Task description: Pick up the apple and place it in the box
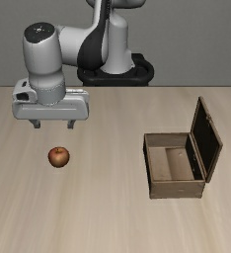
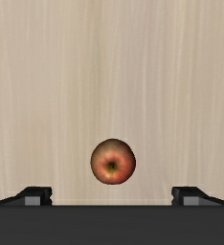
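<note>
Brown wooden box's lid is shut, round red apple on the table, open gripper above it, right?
No: the brown wooden box stands with its lid raised open, as the exterior view shows. The round red apple does lie on the pale wooden table, the open gripper above it.

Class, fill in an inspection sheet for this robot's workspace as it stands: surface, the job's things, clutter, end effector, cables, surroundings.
Surface: pale wooden table, flat, with the grain showing.
Job's things: apple lies on the table toward the exterior view's left, well apart from the box. The box's lid stands open and nothing shows inside.
Clutter: nothing seen.
End effector: end effector is open, above the table close to the apple, not touching it.
Cables: nothing seen.
Surroundings: black robot base at the table's far edge, with a plain pale backdrop behind.
</note>
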Controlling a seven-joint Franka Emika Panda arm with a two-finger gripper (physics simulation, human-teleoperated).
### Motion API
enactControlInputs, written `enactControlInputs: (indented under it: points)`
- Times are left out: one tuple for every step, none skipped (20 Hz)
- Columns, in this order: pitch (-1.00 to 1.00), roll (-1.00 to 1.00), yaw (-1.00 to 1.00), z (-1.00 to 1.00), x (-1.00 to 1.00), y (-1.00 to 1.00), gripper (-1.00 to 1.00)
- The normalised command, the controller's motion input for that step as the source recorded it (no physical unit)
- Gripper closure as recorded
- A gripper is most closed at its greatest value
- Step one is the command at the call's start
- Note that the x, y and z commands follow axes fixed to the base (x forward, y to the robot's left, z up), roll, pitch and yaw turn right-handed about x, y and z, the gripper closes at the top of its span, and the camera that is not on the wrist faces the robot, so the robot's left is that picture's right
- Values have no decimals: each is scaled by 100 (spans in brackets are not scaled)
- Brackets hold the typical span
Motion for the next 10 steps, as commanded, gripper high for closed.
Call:
enactControlInputs:
  points:
    - [0, 0, 0, -100, 0, 0, -100]
    - [0, 0, 0, -100, 0, 0, -100]
    - [0, 0, 0, -100, 0, 0, -100]
    - [0, 0, 0, -100, 0, 0, -100]
    - [0, 0, 0, -100, 0, 0, -100]
    - [0, 0, 0, -100, 0, 0, -100]
    - [0, 0, 0, -100, 0, 0, -100]
    - [0, 0, 0, -100, 0, 0, -100]
    - [0, 0, 0, -100, 0, 0, -100]
    - [0, 0, 0, -100, 0, 0, -100]
